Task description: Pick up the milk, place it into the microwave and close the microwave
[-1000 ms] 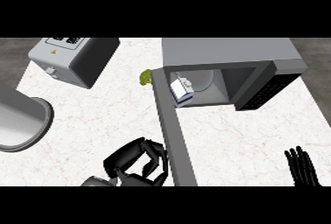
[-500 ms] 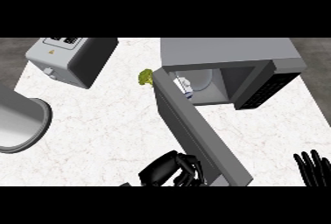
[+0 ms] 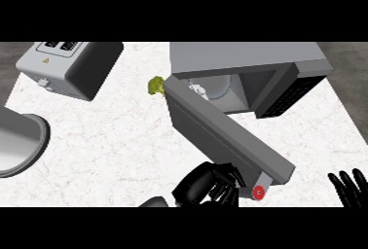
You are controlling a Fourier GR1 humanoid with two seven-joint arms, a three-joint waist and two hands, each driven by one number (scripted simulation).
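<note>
At bottom edge, left hand (image 3: 203,186), fingers curled on nothing, touches outer end of microwave door (image 3: 219,131); right hand (image 3: 352,187) rests open, lower right. Door stands partly open; beyond it, milk (image 3: 200,91) sits inside microwave (image 3: 244,57).

We saw a white, grey-veined stone counter (image 3: 108,141) filling most of the view, evenly lit. Dark grey floor (image 3: 348,56) showed beyond its far corners. A grey toaster (image 3: 61,68) stood at the far left, a round grey metal pot (image 3: 14,141) sat cut off by the left edge, and a small green vegetable (image 3: 155,86) lay near the back.
</note>
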